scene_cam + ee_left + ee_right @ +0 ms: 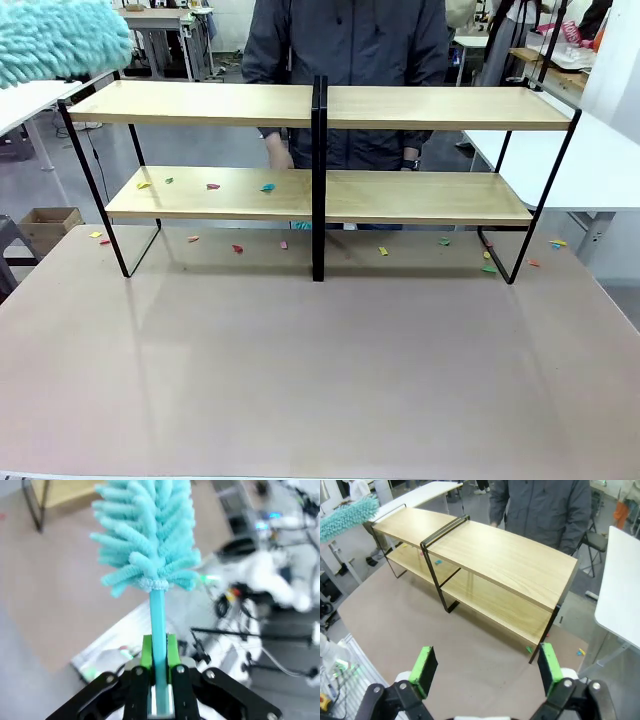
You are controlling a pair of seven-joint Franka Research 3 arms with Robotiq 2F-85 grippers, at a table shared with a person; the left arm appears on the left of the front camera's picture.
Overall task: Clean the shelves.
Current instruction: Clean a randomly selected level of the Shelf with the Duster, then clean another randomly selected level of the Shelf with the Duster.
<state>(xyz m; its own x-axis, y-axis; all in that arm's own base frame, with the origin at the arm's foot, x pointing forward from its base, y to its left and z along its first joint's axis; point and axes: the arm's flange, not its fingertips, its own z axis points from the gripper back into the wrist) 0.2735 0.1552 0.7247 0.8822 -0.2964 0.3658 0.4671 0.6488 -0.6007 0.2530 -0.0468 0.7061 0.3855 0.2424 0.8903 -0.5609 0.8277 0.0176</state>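
The shelves (pixel 200 103) stand upright: 2 light-wood tiers, black-framed.

Room/background: open workshop, tables on all sides, even light.
Front view: work table (pixel 320 380) has a matte brown-grey top with a faint sheen. White table (pixel 28 100) at 9 o'clock, a second white table (pixel 610 165) at 3 o'clock, grey floor (pixel 210 150) between and behind them. Open cardboard box (pixel 50 222) on the floor at 9 o'clock, just beside the work table's corner. Grey-legged bench (pixel 160 25) with clutter at 11 o'clock, well back; wood-topped bench (pixel 560 70) with pink and white clutter at 1 o'clock. Right wrist view: dark chair (pixel 592 542) at 1 o'clock, part hidden, near the white table. Left wrist view: blurred black cables (pixel 225 600) at 3 o'clock.
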